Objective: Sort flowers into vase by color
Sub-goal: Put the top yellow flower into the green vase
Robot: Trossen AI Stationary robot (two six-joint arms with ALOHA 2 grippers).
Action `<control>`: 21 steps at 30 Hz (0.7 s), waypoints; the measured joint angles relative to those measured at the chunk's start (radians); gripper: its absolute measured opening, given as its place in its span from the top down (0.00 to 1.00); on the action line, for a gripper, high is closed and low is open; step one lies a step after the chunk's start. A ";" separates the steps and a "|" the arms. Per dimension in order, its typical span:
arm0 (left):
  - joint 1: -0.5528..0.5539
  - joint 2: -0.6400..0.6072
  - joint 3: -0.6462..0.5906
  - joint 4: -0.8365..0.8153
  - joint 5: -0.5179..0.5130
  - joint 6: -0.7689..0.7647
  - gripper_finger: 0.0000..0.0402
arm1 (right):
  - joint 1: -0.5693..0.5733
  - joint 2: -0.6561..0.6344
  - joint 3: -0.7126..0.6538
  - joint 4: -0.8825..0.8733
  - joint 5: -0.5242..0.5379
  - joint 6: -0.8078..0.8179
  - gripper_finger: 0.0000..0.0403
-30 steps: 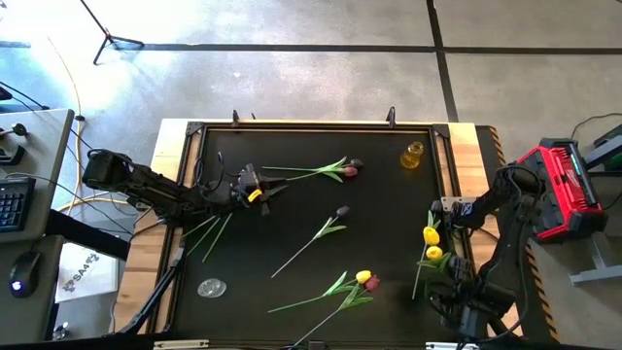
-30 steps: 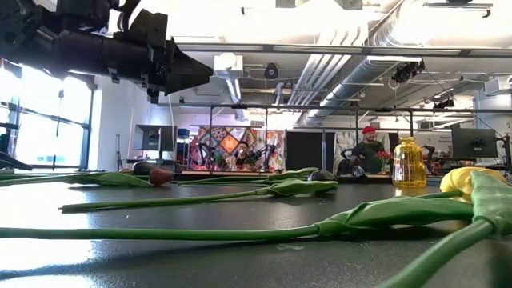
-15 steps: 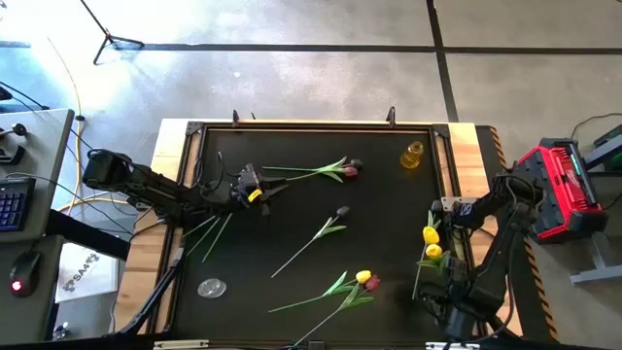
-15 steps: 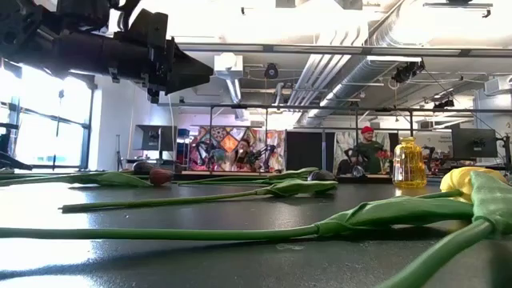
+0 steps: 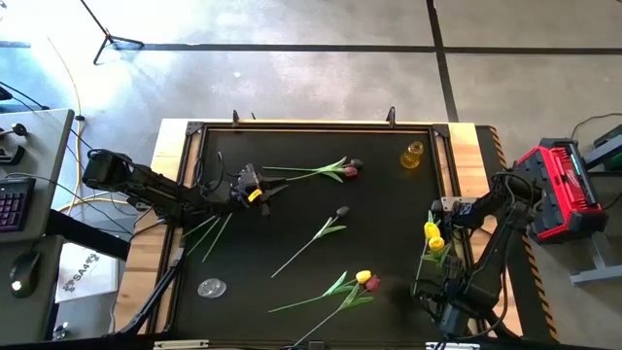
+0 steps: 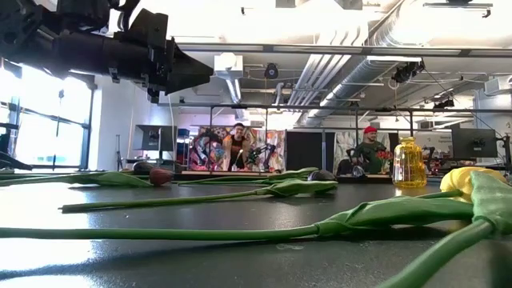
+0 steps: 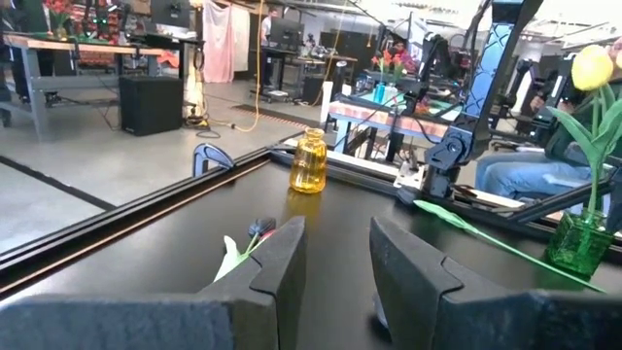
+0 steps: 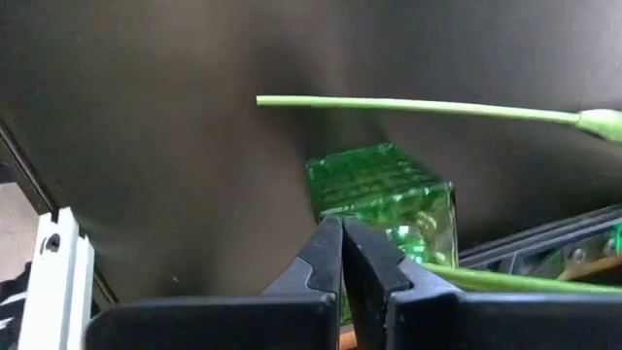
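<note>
Tulips lie about the black table: a pink and a dark pair [image 5: 347, 171] at the far middle, a dark one [image 5: 339, 211] in the centre, a yellow and a pink one [image 5: 365, 280] near the front. Loose green stems [image 5: 209, 233] lie at the left. Two yellow tulip heads [image 5: 431, 233] stand over a square green glass vase [image 8: 384, 194] at the right edge, also seen as vase [image 7: 581, 243] and head [image 7: 593, 66]. My right gripper [image 8: 341, 226] is shut just before that vase. My left gripper [image 7: 335, 258] is open, raised above the table's far left [image 5: 272, 188]. My right gripper has its shut fingertips [image 8: 328, 238] right in front of the green vase's near wall. A green stem [image 8: 505, 281] runs in behind one finger. I cannot tell whether the gripper touches the stem or the vase.
A small yellow glass bottle vase [image 5: 413, 155] stands at the far right. A clear round glass piece [image 5: 211, 288] sits at the near left. A long stem [image 8: 418, 107] lies on the table beyond the green vase. People [image 6: 368, 152] stand in the room behind the table.
My right arm has shifted a little toward the table's left and near edge. The nearer yellow tulip head has moved slightly toward the far one. My left arm has kept still.
</note>
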 joint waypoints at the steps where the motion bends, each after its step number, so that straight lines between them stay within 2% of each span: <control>1: 0.000 0.000 0.000 0.000 0.000 0.000 0.75 | -0.001 0.000 0.000 -0.001 0.014 -0.006 1.00; 7: 0.000 0.000 0.000 0.000 0.000 0.000 0.75 | -0.015 0.000 0.000 -0.008 0.075 -0.035 1.00; 13: 0.000 0.000 0.004 -0.004 0.005 -0.002 0.75 | -0.053 0.000 0.001 -0.010 0.081 -0.079 1.00; 15: -0.001 0.000 0.025 -0.026 0.042 -0.002 0.75 | -0.062 -0.007 0.002 -0.011 0.072 -0.087 1.00; 17: -0.009 -0.001 0.074 -0.121 0.077 -0.002 0.75 | -0.066 -0.023 0.002 -0.011 0.069 -0.085 1.00; 21: -0.040 0.001 0.220 -0.477 0.085 -0.002 0.75 | -0.065 -0.073 0.017 -0.004 0.120 -0.050 1.00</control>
